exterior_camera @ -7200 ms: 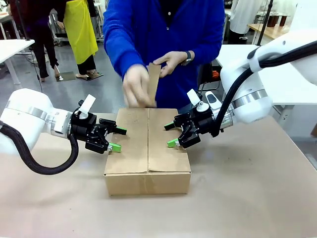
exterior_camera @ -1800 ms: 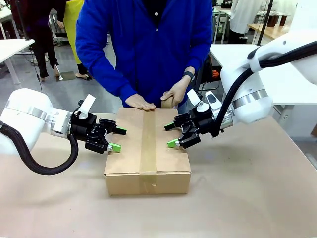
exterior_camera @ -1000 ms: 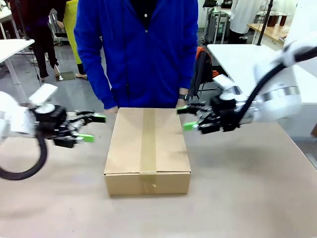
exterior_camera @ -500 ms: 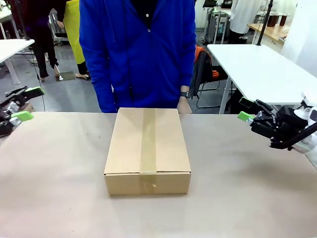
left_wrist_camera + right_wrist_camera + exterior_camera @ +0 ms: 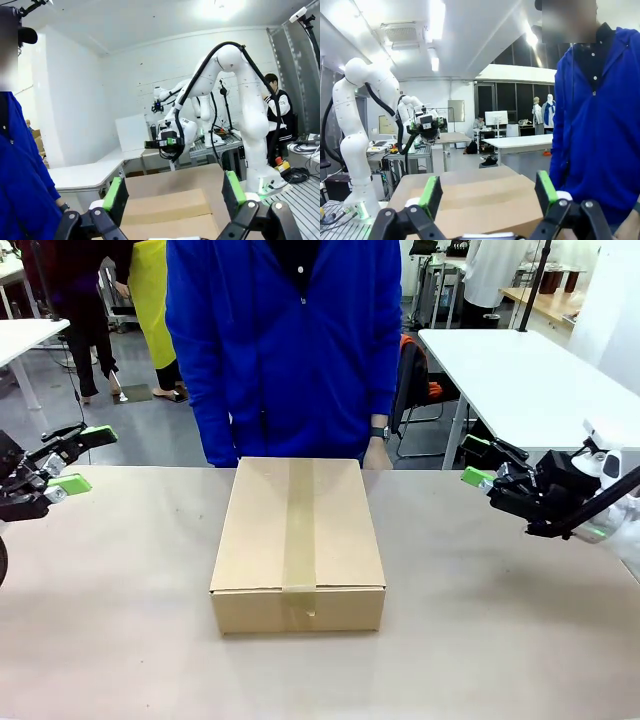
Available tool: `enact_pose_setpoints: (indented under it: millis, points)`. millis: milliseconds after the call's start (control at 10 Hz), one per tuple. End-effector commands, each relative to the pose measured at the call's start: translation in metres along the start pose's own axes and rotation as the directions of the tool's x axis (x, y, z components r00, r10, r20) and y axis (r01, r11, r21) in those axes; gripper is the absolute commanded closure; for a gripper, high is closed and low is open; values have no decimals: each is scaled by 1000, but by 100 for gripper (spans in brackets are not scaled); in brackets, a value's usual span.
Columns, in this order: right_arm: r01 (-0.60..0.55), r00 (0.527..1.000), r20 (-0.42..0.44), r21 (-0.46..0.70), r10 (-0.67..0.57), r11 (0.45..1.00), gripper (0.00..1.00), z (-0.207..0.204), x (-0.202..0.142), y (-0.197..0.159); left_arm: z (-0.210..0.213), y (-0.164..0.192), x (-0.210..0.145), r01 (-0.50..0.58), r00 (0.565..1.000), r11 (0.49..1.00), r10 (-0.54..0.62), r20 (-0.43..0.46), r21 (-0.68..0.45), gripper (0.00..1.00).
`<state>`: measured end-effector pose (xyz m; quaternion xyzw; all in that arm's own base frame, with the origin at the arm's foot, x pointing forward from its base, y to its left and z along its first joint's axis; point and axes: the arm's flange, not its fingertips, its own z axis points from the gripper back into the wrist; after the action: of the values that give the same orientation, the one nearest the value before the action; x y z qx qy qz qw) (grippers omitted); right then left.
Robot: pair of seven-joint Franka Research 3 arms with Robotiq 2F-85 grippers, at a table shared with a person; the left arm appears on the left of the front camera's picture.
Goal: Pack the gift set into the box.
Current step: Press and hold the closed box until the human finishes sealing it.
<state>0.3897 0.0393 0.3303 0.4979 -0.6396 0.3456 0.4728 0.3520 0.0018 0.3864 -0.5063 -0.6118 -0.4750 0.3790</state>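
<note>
- One box (image 5: 298,545) sits in the middle of the table (image 5: 500,640), its four flaps folded shut and a single tape strip (image 5: 298,530) laid along the top seam, turning down over the near face.
- The gift set cannot be seen; with the box taped closed, it is most likely inside, though nothing confirms that.
- The box's long axis runs from the robot's side toward the person, so its long flanks face the two arms.
- Two grippers flank the box, each well apart from it and touching nothing.
- The left gripper (image 5: 72,458) hangs off the box's left flank near the table edge, fingers spread with nothing between the green pads; its own wrist view (image 5: 172,195) shows the box lying ahead.
- The right gripper (image 5: 480,461) hangs off the box's right flank, also spread and empty; its wrist view (image 5: 487,192) looks along the taped top.
- Both are about equally far from the box, so neither arm has a clear advantage for any further move.
- One person (image 5: 290,340) in a blue top stands just beyond the box's far end, one hand (image 5: 377,452) hanging down near its far right corner.
- Packing looks finished.
</note>
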Motion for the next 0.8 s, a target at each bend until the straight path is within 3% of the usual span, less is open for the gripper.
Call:
enact_pose_setpoints:
  millis: [0,700]
  points:
    - [19,1000,-6,13,-19,1000,0,2,8,-2,1,-1,2,12,1000,1000,-12,-1,11,0]
    - [19,1000,-6,13,-19,1000,0,2,8,-2,1,-1,2,12,1000,1000,-12,-1,11,0]
